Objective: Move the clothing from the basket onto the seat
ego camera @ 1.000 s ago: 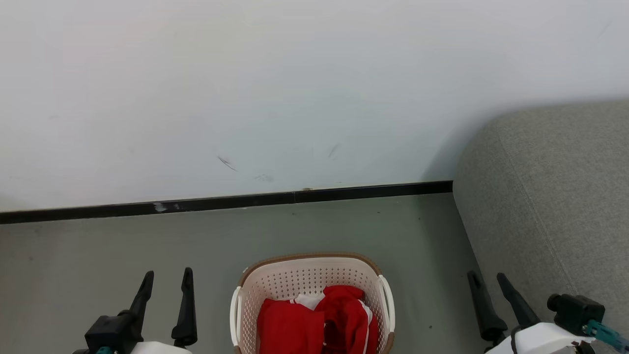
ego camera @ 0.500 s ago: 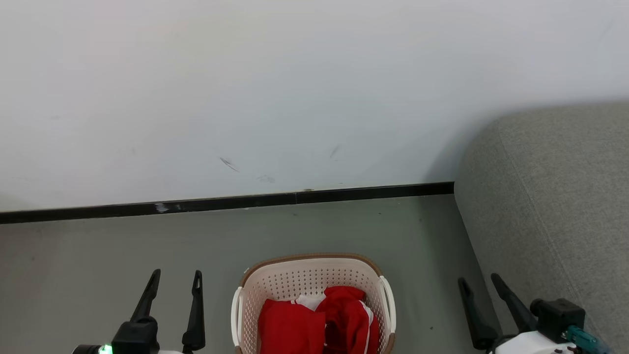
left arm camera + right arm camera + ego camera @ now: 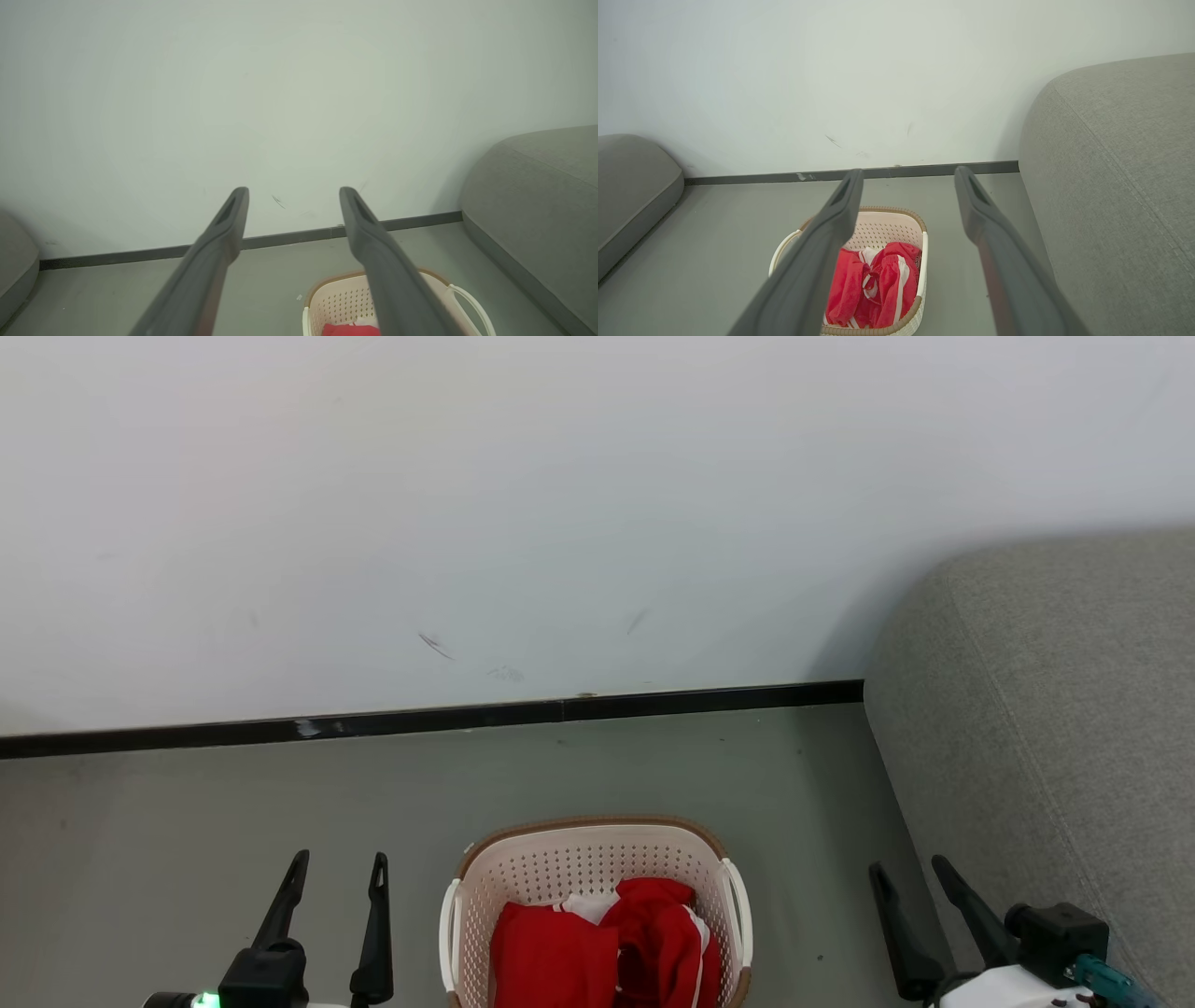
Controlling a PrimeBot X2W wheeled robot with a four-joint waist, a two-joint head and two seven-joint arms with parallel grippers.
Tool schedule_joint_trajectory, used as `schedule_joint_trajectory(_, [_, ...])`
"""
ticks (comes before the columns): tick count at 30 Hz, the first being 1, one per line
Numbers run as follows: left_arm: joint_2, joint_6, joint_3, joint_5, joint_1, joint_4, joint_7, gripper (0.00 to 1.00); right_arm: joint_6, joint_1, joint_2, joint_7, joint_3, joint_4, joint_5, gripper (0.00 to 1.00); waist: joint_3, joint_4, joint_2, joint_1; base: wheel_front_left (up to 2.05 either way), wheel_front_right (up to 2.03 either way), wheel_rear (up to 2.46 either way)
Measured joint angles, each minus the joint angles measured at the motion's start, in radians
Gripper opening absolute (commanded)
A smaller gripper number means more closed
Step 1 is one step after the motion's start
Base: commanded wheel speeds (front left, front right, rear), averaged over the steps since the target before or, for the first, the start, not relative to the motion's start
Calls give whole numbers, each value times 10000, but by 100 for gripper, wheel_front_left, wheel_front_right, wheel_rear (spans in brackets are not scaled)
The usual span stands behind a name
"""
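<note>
Task unstarted: jerseys (image 3: 597,952) all lay in basket (image 3: 579,859), none on sofa (image 3: 1046,728); left gripper (image 3: 340,856) and right gripper (image 3: 906,864) spread wide, empty.

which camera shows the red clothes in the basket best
The right wrist view. It looks down into the basket and shows the red clothes almost whole, white stripes included. The head view cuts the clothes off at its bottom edge. The left wrist view catches just a red sliver at its bottom edge.
</note>
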Motion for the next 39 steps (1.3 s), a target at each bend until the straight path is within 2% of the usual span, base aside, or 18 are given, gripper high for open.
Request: schedule_joint_trajectory(39, [-2,82,-69,-12,-326,27,0,100,0,-53,4,0,-52,-40,59,100,290,140,0,-3,0,0,0])
